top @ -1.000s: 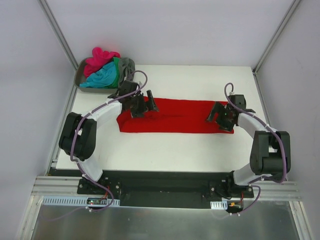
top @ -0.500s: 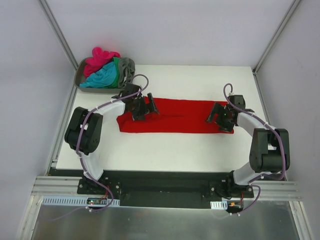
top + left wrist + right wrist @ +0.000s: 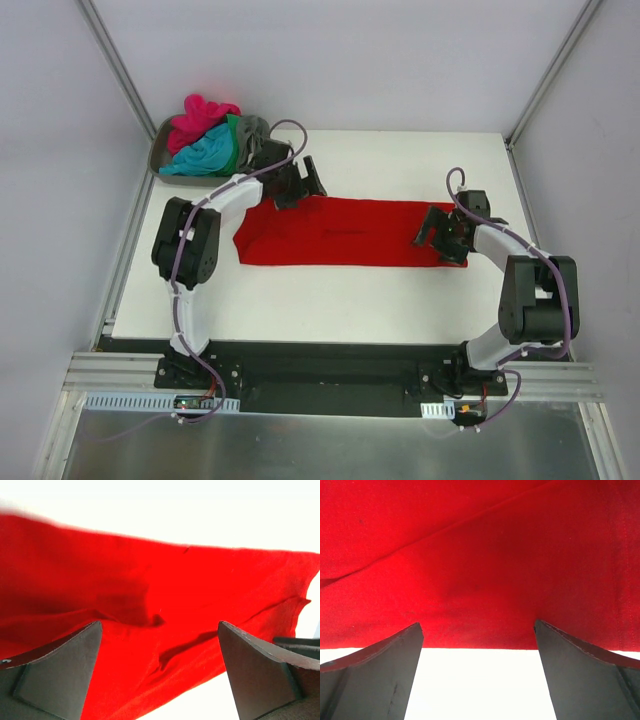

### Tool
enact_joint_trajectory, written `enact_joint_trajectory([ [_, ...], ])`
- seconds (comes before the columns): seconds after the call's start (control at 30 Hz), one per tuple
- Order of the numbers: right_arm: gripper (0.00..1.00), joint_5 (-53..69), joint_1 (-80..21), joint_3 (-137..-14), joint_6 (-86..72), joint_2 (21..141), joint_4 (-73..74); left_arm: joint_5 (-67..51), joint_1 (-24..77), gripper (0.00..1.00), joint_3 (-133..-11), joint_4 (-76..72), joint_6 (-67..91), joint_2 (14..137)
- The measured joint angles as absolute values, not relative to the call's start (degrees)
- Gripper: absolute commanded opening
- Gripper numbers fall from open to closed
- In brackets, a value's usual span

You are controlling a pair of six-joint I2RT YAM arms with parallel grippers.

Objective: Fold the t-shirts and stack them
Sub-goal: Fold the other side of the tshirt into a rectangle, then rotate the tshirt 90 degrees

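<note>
The left gripper [image 3: 302, 188] has swung to the back edge of the red t-shirt [image 3: 350, 232], wide open and empty. The right gripper [image 3: 440, 238] stays put, equally open and empty.

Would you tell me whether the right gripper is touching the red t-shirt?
Cannot tell. In the right wrist view the open right gripper frames the red t-shirt hem, but no contact or gap shows plainly.

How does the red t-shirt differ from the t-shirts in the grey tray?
The red t-shirt lies flat as a long band on the table; the heaped t-shirts sit crumpled in the grey tray. The red t-shirt is one colour; the heaped t-shirts mix pink, teal, green and grey. Both are plain soft cloth.
</note>
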State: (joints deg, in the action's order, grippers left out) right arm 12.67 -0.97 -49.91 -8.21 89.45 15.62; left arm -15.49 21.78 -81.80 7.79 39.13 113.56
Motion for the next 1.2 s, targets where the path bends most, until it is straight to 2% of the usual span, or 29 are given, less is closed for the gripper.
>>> enact_joint_trajectory([
  [0.17,0.96,12.4,-1.0,-49.9,-8.0,89.4,15.6,-14.4,21.8,0.99,-89.9,7.0,32.9,117.4],
  [0.33,0.96,12.2,-1.0,-49.9,-7.9,89.4,15.7,-14.2,21.8,0.99,-89.2,6.0,27.5,116.0],
  [0.43,0.96,12.3,-1.0,-49.9,-7.8,89.3,15.7,-13.2,22.1,0.99,-83.5,5.7,26.4,111.6],
  [0.6,0.96,12.4,-1.0,-50.0,-7.5,85.9,16.7,-10.8,23.8,0.99,-64.6,4.9,27.7,94.5],
  [0.73,0.96,12.4,-1.0,-53.2,-7.0,84.1,17.0,-7.1,24.8,0.99,-57.4,4.3,30.4,87.0],
  [0.83,0.96,13.0,-1.0,-58.0,-6.9,86.9,16.6,-5.7,24.3,0.99,-58.6,3.0,31.8,89.9],
  [1.07,0.96,12.3,-2.0,-72.9,-5.7,103.8,16.7,-5.4,23.8,0.99,-68.0,2.0,34.0,104.7],
  [1.2,0.96,11.9,-3.0,-75.1,-5.9,108.7,18.3,-6.1,23.6,0.99,-74.1,2.1,35.2,111.9],
])
